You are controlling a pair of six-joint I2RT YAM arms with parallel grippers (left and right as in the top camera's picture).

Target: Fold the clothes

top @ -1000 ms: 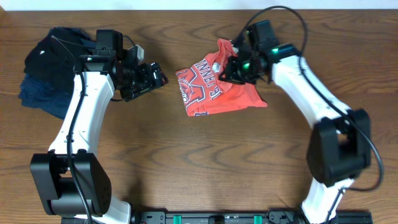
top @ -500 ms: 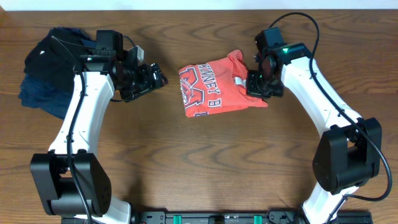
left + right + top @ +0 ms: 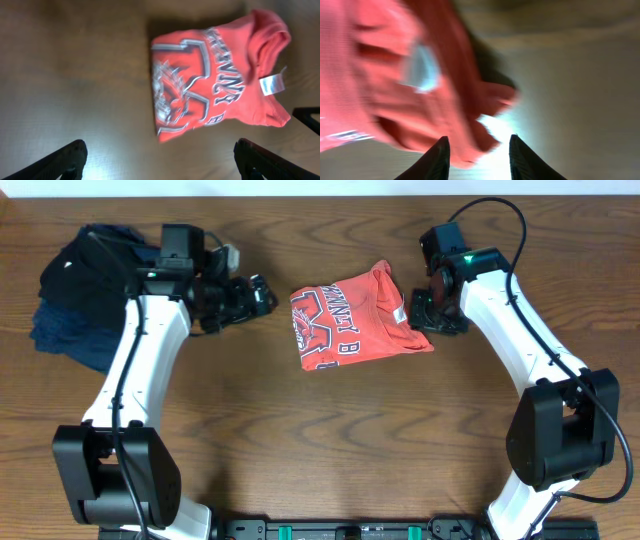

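Observation:
A coral-red T-shirt (image 3: pixel 350 315) with white-and-dark lettering lies bunched and partly folded at the middle of the table, its white label (image 3: pixel 397 315) facing up. My right gripper (image 3: pixel 425 318) hovers at the shirt's right edge. In the right wrist view its jaws (image 3: pixel 477 150) stand apart, with a corner of the shirt (image 3: pixel 385 85) lying loose between them. My left gripper (image 3: pixel 264 294) is open to the left of the shirt, apart from it. The left wrist view shows the shirt (image 3: pixel 215 85) ahead of the wide fingers (image 3: pixel 70 157).
A pile of black and navy garments (image 3: pixel 75 290) lies at the far left, behind the left arm. The wooden table (image 3: pixel 330 440) stretches bare in front of the shirt.
My right gripper carried the shirt's right part to the right and down onto the table, then opened and let it go. The left gripper shifted slightly up and right.

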